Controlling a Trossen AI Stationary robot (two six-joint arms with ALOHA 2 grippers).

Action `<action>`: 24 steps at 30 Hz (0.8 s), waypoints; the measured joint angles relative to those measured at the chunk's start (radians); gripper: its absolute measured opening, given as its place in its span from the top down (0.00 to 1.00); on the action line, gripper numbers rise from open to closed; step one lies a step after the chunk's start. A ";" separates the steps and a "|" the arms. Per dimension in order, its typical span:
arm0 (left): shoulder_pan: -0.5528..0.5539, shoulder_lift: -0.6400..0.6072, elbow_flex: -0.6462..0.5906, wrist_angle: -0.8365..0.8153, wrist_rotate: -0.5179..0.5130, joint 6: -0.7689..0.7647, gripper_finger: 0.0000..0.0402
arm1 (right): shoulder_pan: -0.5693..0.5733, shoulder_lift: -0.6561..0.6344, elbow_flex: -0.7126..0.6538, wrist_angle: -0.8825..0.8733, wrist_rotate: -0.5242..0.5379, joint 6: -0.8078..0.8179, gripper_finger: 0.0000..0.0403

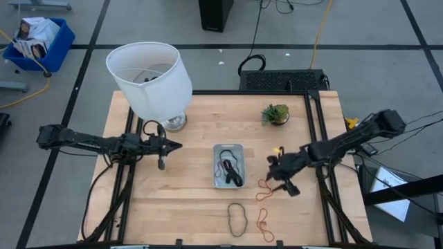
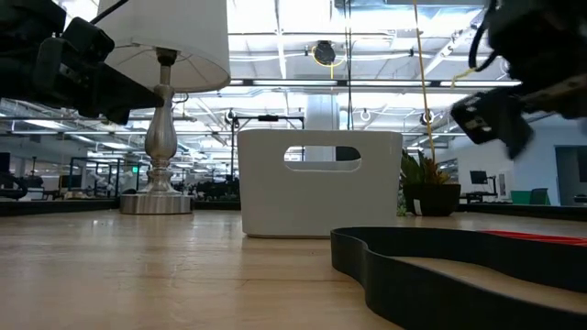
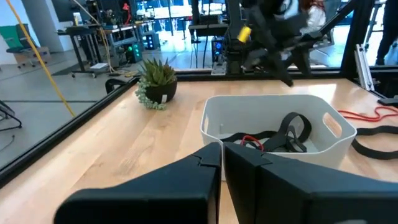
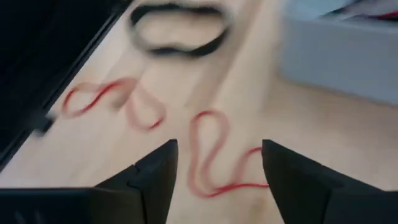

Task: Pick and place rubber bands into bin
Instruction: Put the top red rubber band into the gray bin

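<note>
My left gripper [image 1: 173, 145] waits with fingers closed and empty beside the lamp [image 1: 152, 79]. The bin [image 1: 216, 181] at mid-desk already holds black and red bands. A black band [image 1: 239, 217] and a red band [image 1: 265, 222] lie near the front edge. My right gripper [image 4: 217, 168], fingers spread wide, hangs over the red-orange band [image 4: 208, 158] right of the bin: feather-light, limp, best pinched across one strand. The desk [image 1: 187, 207] is smooth wood; an open workshop lies beyond.

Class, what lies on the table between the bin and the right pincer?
In the high view, a loop of the red-orange band lies between bin and right pincer.
</note>
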State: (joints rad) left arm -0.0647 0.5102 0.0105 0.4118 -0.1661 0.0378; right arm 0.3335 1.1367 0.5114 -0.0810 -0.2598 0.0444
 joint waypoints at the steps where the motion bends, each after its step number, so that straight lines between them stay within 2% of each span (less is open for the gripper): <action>1: 0.000 0.000 0.000 0.000 0.000 -0.006 0.94 | 0.021 0.018 0.000 0.003 0.000 -0.002 0.43; 4: 0.000 0.000 0.000 0.000 0.000 -0.019 0.94 | 0.083 0.066 0.000 0.017 0.060 -0.004 0.43; 9: 0.000 0.000 0.000 0.001 0.000 -0.022 0.94 | 0.160 0.146 0.000 0.035 0.247 -0.034 0.46; 20: 0.000 0.000 0.000 0.000 -0.001 -0.067 0.94 | 0.215 0.305 0.003 0.138 0.262 -0.038 0.50; 24: 0.000 0.000 0.000 -0.005 -0.001 -0.074 0.94 | 0.220 0.359 0.006 0.152 0.318 -0.024 0.50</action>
State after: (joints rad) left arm -0.0647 0.5102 0.0105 0.4068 -0.1669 -0.0360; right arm 0.5537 1.4962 0.5172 0.0710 0.0584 0.0199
